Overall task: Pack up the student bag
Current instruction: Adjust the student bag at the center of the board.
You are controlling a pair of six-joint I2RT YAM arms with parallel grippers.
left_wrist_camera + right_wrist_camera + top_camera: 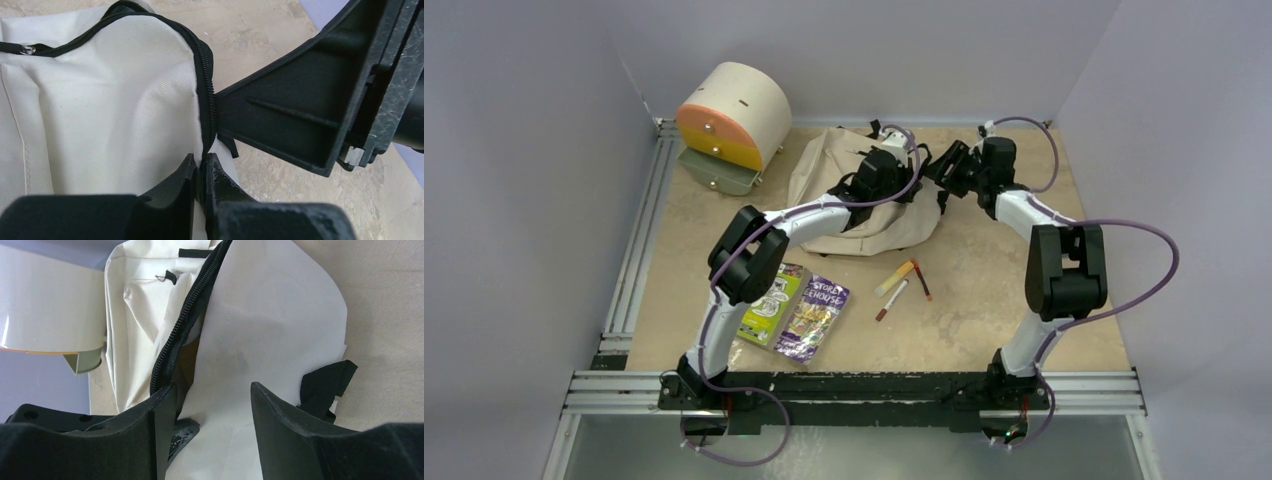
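The student bag [824, 165] lies at the back middle of the table, cream fabric with a black zipper [204, 75]. My left gripper [204, 162] is shut on the bag's zipper edge, pinching the fabric between its tips. My right gripper [212, 390] stands open beside it, its jaws astride a cream flap of the student bag [270, 315] without squeezing it. The two grippers meet at the bag's right side, left gripper [912, 185] and right gripper [938, 170] almost touching. The dark inside of the bag shows through a narrow gap by the zipper [180, 325].
A cream-and-orange drawer unit [734, 115] stands at the back left. Two printed books [774, 305] [816, 318] lie near the front left. Three pens [894, 280] lie in the middle. A black strap [325, 385] sticks out from the bag's edge.
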